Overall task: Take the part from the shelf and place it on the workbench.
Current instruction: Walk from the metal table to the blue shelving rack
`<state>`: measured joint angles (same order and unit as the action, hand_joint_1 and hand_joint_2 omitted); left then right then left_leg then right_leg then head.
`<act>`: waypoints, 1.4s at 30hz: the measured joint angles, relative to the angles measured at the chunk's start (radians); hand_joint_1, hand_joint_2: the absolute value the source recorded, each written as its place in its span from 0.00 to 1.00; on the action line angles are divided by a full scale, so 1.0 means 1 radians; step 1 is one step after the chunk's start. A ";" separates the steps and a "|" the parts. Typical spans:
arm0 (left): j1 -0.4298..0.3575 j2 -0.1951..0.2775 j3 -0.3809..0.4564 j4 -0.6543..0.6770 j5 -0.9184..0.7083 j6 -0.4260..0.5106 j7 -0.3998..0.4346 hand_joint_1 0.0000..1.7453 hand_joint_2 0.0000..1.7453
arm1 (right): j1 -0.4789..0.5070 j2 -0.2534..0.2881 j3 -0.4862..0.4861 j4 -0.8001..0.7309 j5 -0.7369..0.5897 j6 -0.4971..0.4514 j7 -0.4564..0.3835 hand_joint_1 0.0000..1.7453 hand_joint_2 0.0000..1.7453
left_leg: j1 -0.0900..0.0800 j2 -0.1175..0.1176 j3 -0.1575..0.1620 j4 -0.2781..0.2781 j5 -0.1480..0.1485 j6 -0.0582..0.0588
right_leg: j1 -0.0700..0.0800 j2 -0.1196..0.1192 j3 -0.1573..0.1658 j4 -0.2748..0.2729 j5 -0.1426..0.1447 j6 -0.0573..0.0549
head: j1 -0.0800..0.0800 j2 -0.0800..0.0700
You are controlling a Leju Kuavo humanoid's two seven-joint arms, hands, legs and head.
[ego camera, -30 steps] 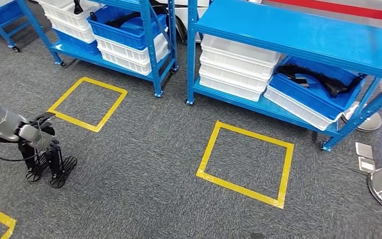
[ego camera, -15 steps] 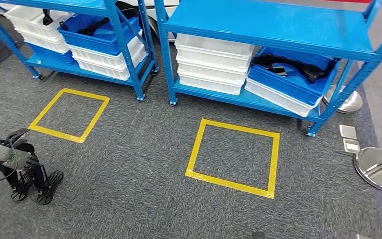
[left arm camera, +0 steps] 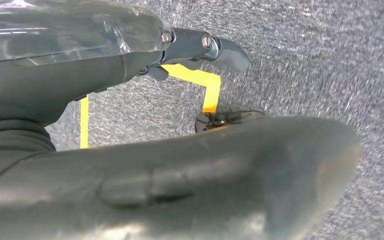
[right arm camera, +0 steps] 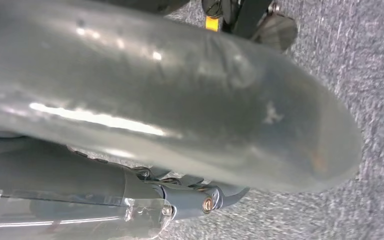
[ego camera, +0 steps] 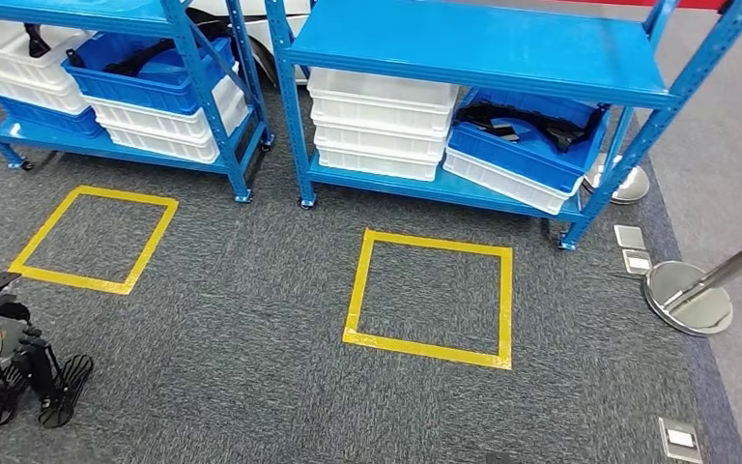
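Note:
Black parts lie in a tilted blue bin (ego camera: 527,145) on the lower level of the right blue shelf (ego camera: 483,43); one such part (ego camera: 531,121) shows over the rim. More black parts (ego camera: 140,56) sit in a blue bin on the left shelf (ego camera: 198,58). My left hand (ego camera: 19,372) hangs low over the carpet, far from both shelves, fingers apart and holding nothing. The left wrist view shows that hand (left arm camera: 180,160) over the carpet. My right hand (right arm camera: 170,110) also hangs over the carpet, fingers apart with nothing in them.
Two yellow tape squares (ego camera: 430,295) (ego camera: 92,237) mark the grey carpet in front of the shelves. Stacked white bins (ego camera: 382,121) fill the right shelf's lower left. A stanchion base (ego camera: 686,295) and small floor plates (ego camera: 628,246) lie to the right.
The whole picture has shifted: the camera has turned, so the shelves and tape squares now sit further left. My left hand has stayed where it was, still holding nothing.

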<state>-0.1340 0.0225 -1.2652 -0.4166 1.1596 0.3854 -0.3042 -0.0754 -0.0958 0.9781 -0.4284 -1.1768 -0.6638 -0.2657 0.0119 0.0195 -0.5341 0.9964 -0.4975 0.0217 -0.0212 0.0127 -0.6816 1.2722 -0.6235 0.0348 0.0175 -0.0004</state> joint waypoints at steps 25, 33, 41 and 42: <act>-0.003 0.005 -0.001 0.000 -0.008 -0.032 0.004 0.00 0.00 | 0.003 -0.002 0.000 0.001 -0.008 0.000 -0.002 0.00 0.00 | -0.001 -0.048 0.001 0.014 -0.013 -0.021 | 0.001 0.065 0.113 -0.245 0.126 -0.016 | -0.021 0.000; 0.001 0.005 -0.001 0.000 -0.005 -0.032 0.004 0.00 0.00 | 0.002 -0.003 0.002 0.002 -0.005 0.004 -0.003 0.00 0.00 | 0.002 0.019 0.007 0.002 -0.009 -0.005 | -0.001 -0.007 0.007 -0.014 0.039 0.003 | 0.009 0.000; -0.003 0.005 -0.001 0.000 -0.006 -0.032 0.004 0.00 0.00 | 0.000 -0.004 0.009 0.003 -0.003 0.004 -0.005 0.00 0.00 | 0.000 0.036 0.012 0.033 -0.042 -0.047 | 0.006 -0.028 0.111 -0.242 0.124 -0.034 | 0.011 0.000; -0.003 0.005 -0.001 0.000 -0.006 -0.033 0.004 0.00 0.00 | -0.001 -0.004 0.010 0.004 -0.003 0.003 -0.005 0.00 0.00 | 0.001 0.024 0.001 0.063 -0.063 -0.052 | 0.005 -0.025 0.111 -0.244 0.126 -0.040 | 0.007 0.000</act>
<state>-0.1372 0.0276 -1.2661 -0.4166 1.1536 0.3527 -0.2998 -0.0761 -0.1003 0.9876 -0.4246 -1.1800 -0.6603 -0.2705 0.0134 0.0431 -0.5336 1.0591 -0.5605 -0.0303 -0.0165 -0.0118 -0.5703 1.0278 -0.4972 -0.0053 0.0247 -0.0004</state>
